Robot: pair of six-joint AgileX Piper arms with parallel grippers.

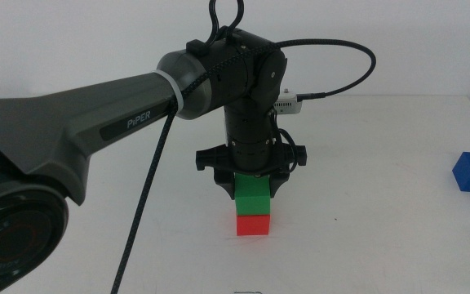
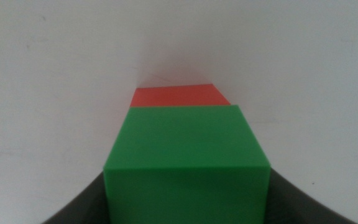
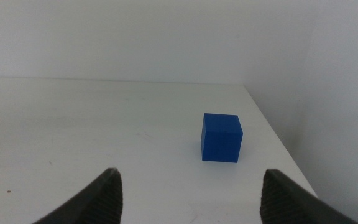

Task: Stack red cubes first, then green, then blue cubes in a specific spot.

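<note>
left tool (image 1: 255,189) pinching the green (image 1: 253,198) cube, set squarely on the red cube (image 1: 254,224) directly beneath it for stacking; right tool (image 3: 191,193) spread, waiting, blue cube (image 3: 221,137) ahead on the tabletop (image 1: 365,196), well apart.

Matte plastic-looking red cube (image 1: 254,224), green cube (image 1: 253,196), blue cube (image 3: 220,137); smooth white table (image 1: 382,204).

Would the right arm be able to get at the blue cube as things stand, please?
Probably yes. The right gripper has its jaws open and faces the blue cube, which stands alone on bare table. The left gripper is away at the green cube.
</note>
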